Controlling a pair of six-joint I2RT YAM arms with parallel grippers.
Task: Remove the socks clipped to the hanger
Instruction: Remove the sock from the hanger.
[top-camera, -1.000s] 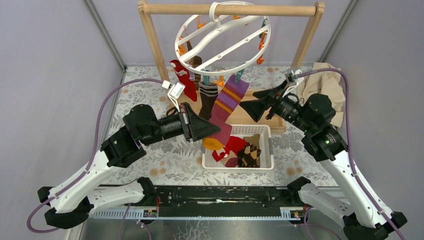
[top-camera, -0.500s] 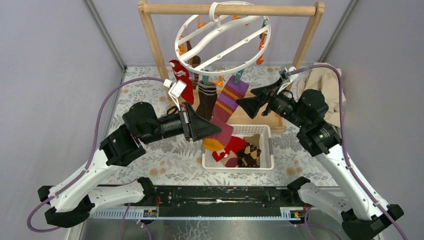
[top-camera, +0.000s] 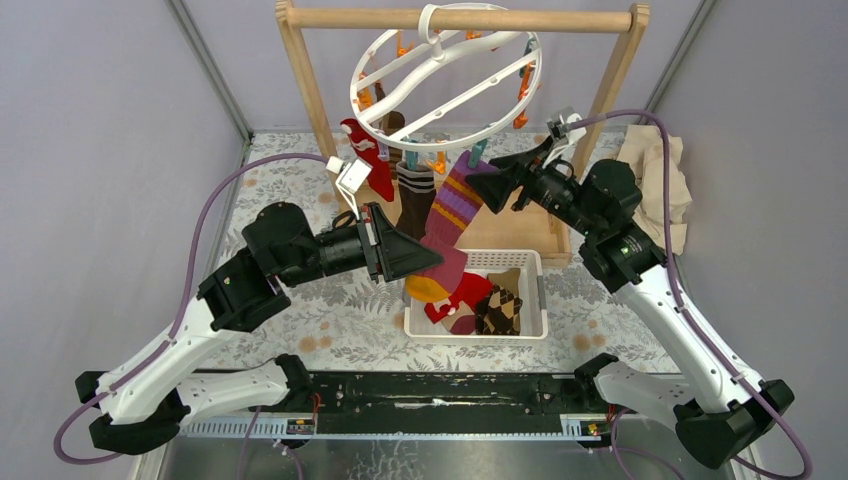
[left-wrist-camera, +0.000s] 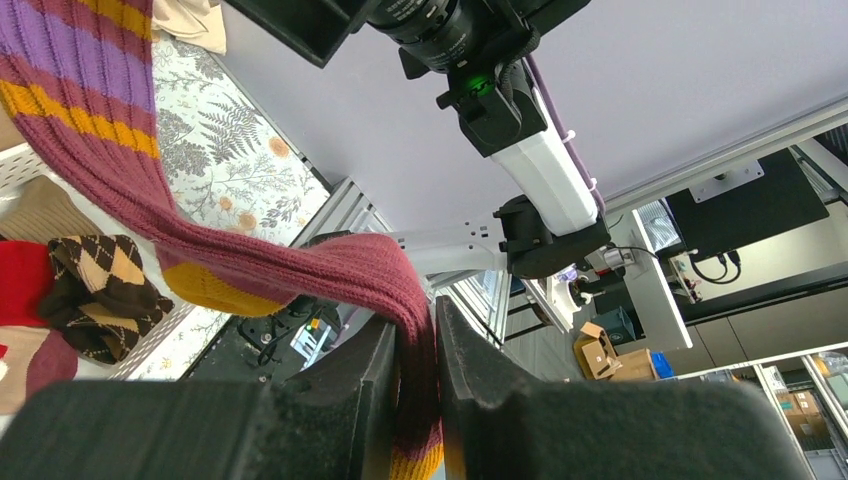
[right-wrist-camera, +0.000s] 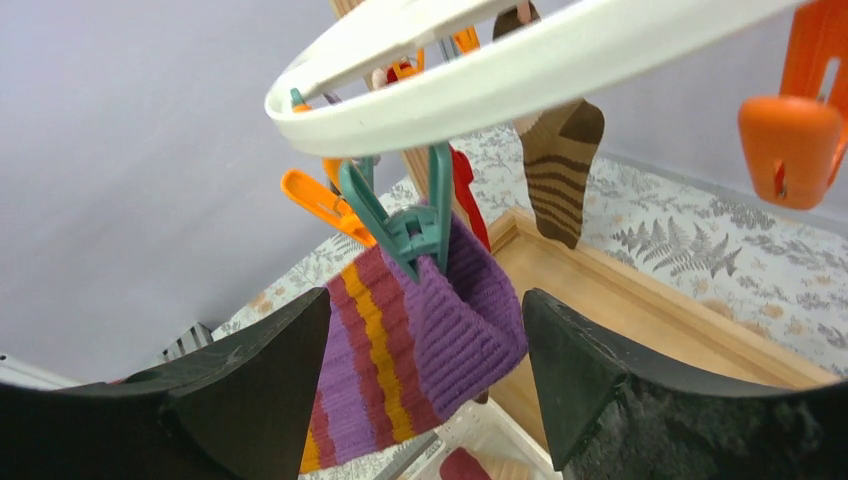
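The white ring hanger (top-camera: 446, 82) hangs from the wooden rack bar. A purple-orange striped sock (top-camera: 456, 205) hangs from a teal clip (right-wrist-camera: 412, 222) on the ring's near rim. My left gripper (top-camera: 432, 262) is shut on the maroon lower end of that sock (left-wrist-camera: 395, 290). My right gripper (top-camera: 478, 187) is open, its fingers on either side of the sock's top (right-wrist-camera: 440, 330), just below the teal clip. A red sock (top-camera: 368, 158) and a brown-striped sock (top-camera: 415, 195) still hang on the left side. The brown-striped one shows in the right wrist view (right-wrist-camera: 560, 170).
A white basket (top-camera: 540, 295) under the hanger holds several loose socks, red, tan and brown argyle. The wooden rack posts (top-camera: 305, 85) and base frame (right-wrist-camera: 640, 300) stand behind. A beige cloth (top-camera: 665, 175) lies at the right. Orange clips (right-wrist-camera: 790, 125) hang empty.
My right gripper has moved left toward the striped sock's top and its teal clip. My left gripper has stayed shut on the sock's lower end.
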